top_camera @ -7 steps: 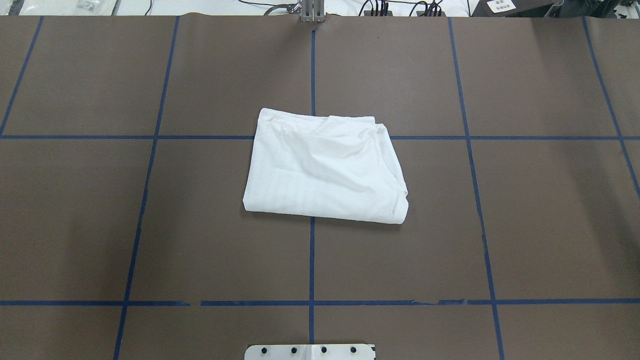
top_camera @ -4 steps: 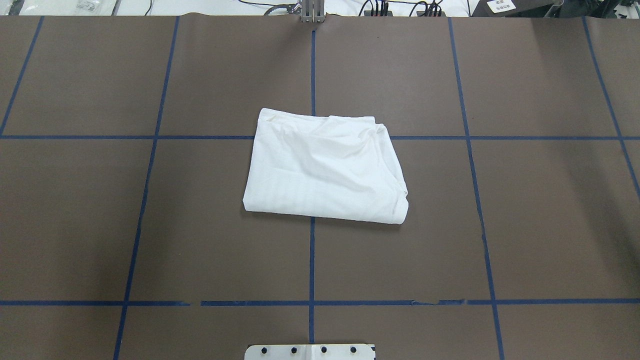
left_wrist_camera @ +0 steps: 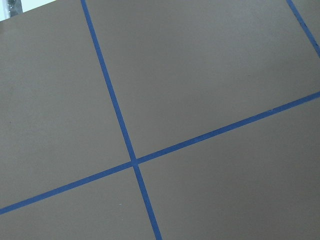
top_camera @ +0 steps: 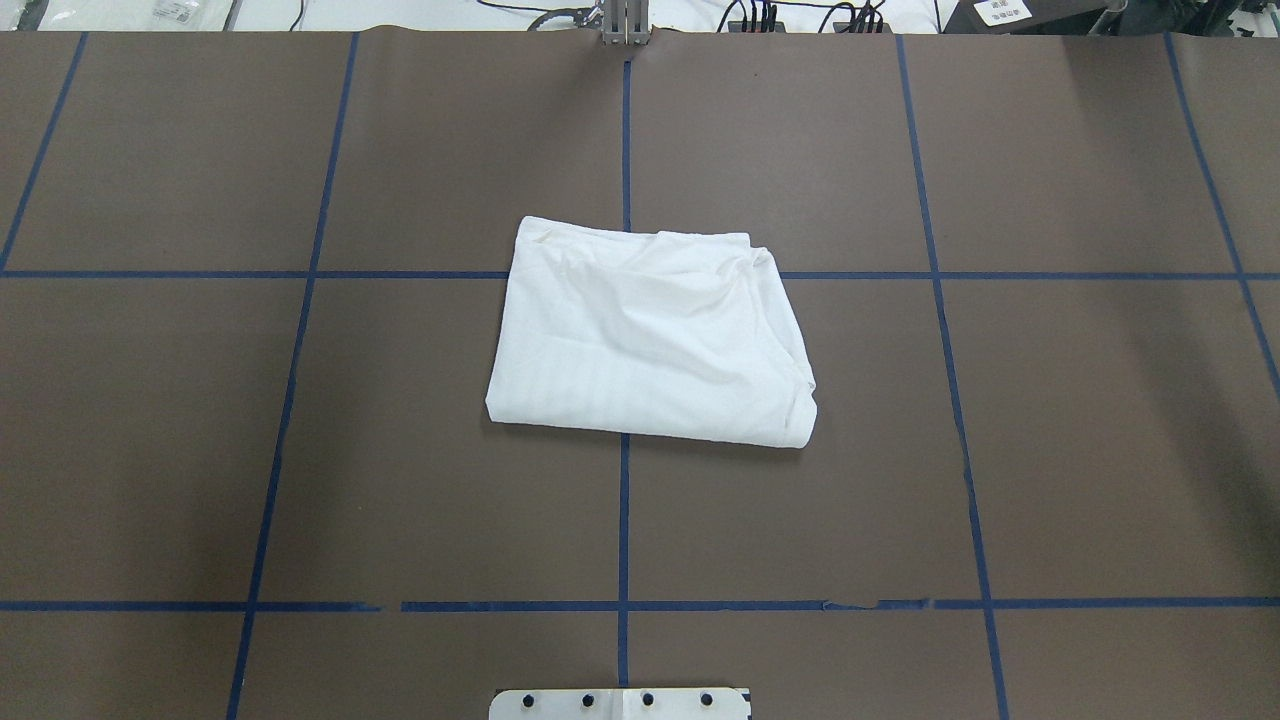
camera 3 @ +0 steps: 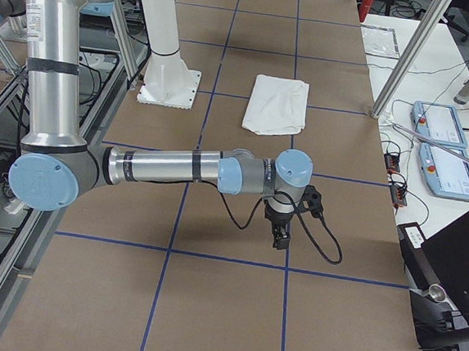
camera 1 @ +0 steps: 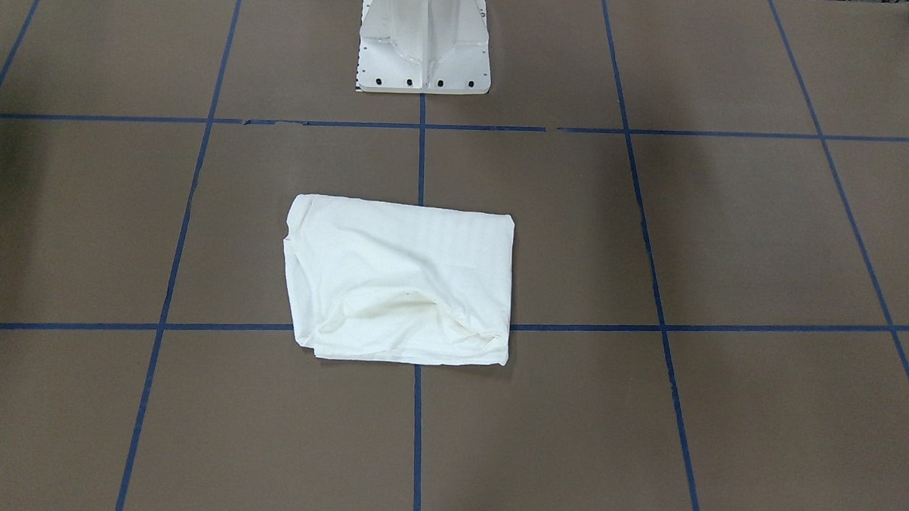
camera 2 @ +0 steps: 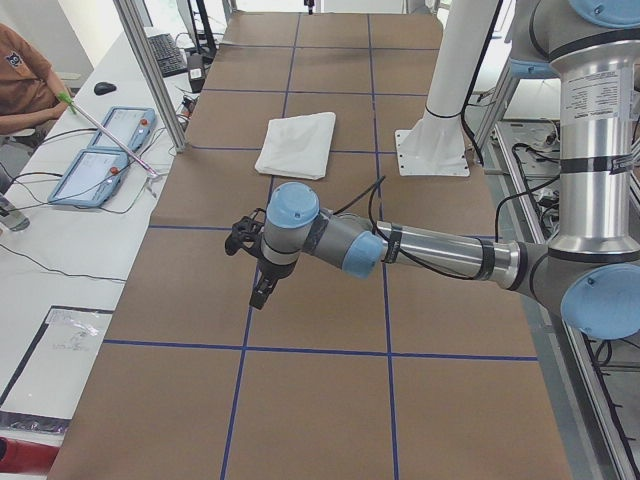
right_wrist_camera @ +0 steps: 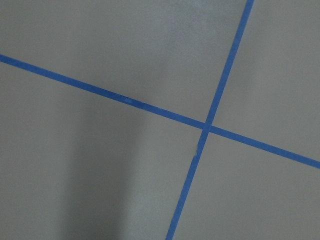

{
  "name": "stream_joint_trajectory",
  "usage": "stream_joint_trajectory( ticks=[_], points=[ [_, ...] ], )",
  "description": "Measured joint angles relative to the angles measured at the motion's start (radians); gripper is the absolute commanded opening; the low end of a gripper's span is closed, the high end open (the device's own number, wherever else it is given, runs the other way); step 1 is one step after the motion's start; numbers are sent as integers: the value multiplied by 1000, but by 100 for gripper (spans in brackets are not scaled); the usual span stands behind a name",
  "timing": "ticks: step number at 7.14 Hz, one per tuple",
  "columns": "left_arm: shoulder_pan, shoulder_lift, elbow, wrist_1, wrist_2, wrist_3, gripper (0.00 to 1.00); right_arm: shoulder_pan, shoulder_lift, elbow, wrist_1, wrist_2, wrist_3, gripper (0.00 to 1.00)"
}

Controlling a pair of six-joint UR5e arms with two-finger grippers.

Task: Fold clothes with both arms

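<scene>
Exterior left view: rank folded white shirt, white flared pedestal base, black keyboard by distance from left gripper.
1. Folded white shirt, mid-table, beyond left gripper.
2. White flared pedestal base, robot side.
3. Black keyboard, far side bench.

A robotics lab: tape-gridded table (top_camera: 450,520), teach pendants (camera 3: 451,172) and aluminium framing (camera 3: 411,55) alongside.

The shirt (top_camera: 650,335) is plain white. My tabletop (top_camera: 450,150) is dull brown, crossed by a grid of blue tape (top_camera: 623,520). My left arm (camera 2: 440,248) and right arm (camera 3: 157,167) are silver-grey with light blue caps (camera 2: 293,205). My base (camera 1: 424,50) is white.
</scene>
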Motion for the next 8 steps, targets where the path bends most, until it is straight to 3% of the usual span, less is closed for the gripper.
stream_joint_trajectory(
  ticks=[8],
  points=[
    [1, -3, 1, 0, -43, 0, 100, 4, -10, -11, -2, 11, 2, 100]
  ],
)
